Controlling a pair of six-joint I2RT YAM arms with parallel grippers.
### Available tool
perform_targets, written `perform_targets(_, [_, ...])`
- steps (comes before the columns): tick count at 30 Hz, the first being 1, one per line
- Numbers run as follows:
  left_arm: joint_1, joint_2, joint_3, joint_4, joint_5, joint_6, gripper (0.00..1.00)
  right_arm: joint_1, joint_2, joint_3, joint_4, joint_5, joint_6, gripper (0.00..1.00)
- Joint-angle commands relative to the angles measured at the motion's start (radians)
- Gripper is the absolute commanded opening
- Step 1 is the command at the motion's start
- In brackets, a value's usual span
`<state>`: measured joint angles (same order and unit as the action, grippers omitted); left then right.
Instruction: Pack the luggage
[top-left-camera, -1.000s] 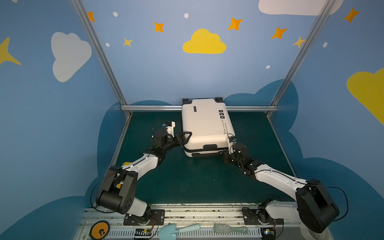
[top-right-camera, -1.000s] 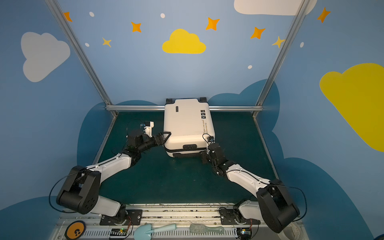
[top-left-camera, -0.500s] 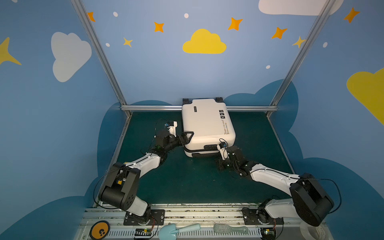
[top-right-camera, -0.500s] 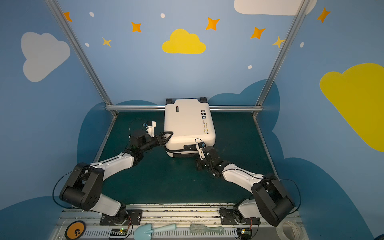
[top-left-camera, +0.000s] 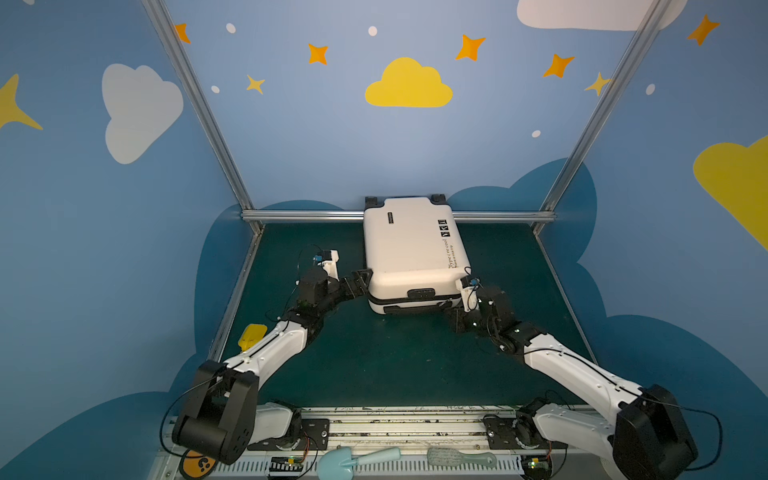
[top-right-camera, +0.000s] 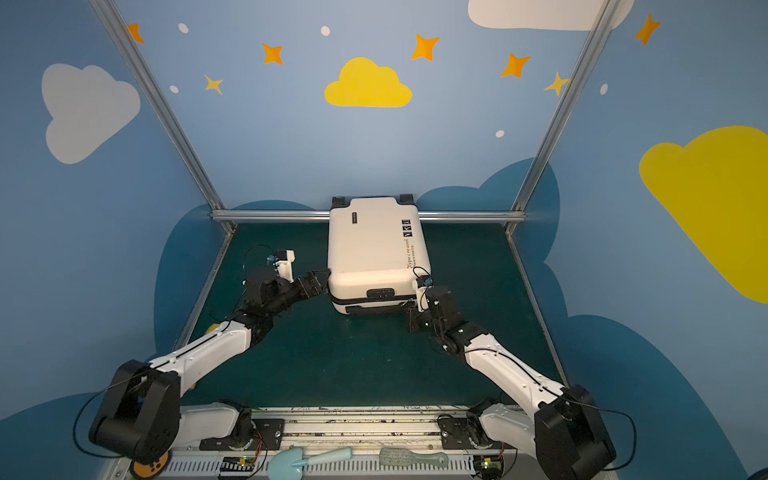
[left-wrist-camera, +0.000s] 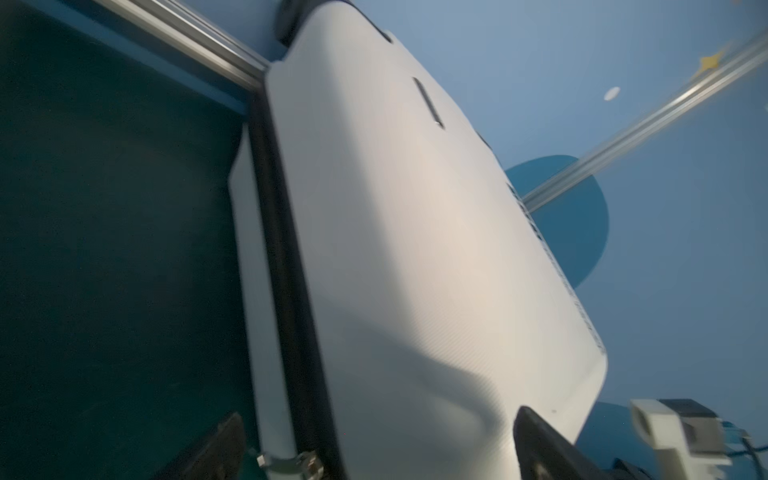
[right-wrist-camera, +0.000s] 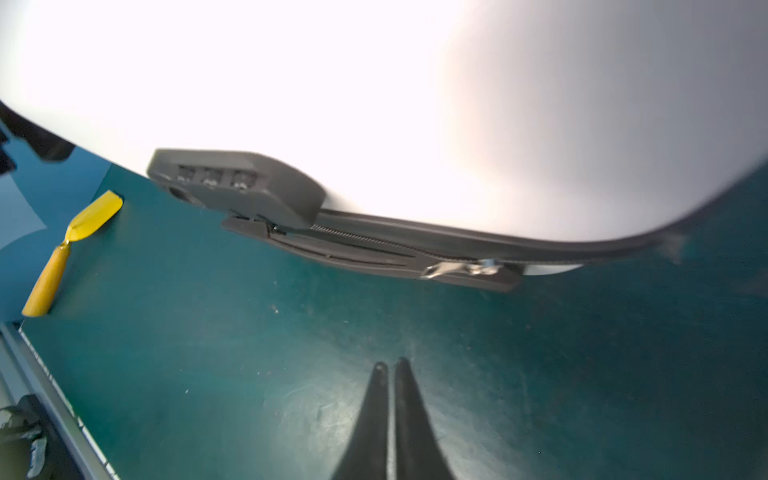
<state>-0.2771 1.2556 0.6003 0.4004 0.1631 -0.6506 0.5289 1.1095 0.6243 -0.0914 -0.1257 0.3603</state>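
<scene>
Both top views: closed luggage flat, wheels rearward; left tool spread, right tool barely parted.

- Luggage: small white hard-shell case, lying flat, closed, on green mat.
- Wheels toward back rail; black lock and zipper on near edge.
- Black stickers and small text along its right side.
</scene>
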Motion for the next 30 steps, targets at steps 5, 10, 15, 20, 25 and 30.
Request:
perform_targets(5, [-0.033,-0.083,-0.172,0.040,-0.159,0.223,1.00,-0.062,-0.077,0.043,-0.080,-0.007,0.025,0.42])
perform_targets(10, [-0.050,-0.069,-0.196,0.006,-0.188,0.342,1.00,-0.092,-0.077,0.043,-0.058,0.008,0.085,0.43])
perform_targets(15, [-0.053,-0.032,-0.182,0.038,-0.071,0.478,1.00,-0.117,-0.075,0.042,-0.013,0.008,0.104,0.44])
perform_targets(20, [-0.054,-0.001,-0.154,0.092,0.091,0.566,1.00,-0.149,-0.034,0.096,-0.039,-0.001,0.088,0.44])
perform_targets(25, [-0.085,0.019,-0.093,0.099,0.158,0.595,1.00,-0.181,-0.014,0.110,-0.025,-0.018,0.092,0.43])
perform_targets(30, [-0.133,0.070,-0.027,0.097,0.165,0.601,1.00,-0.197,0.030,0.125,-0.007,-0.046,0.091,0.46])
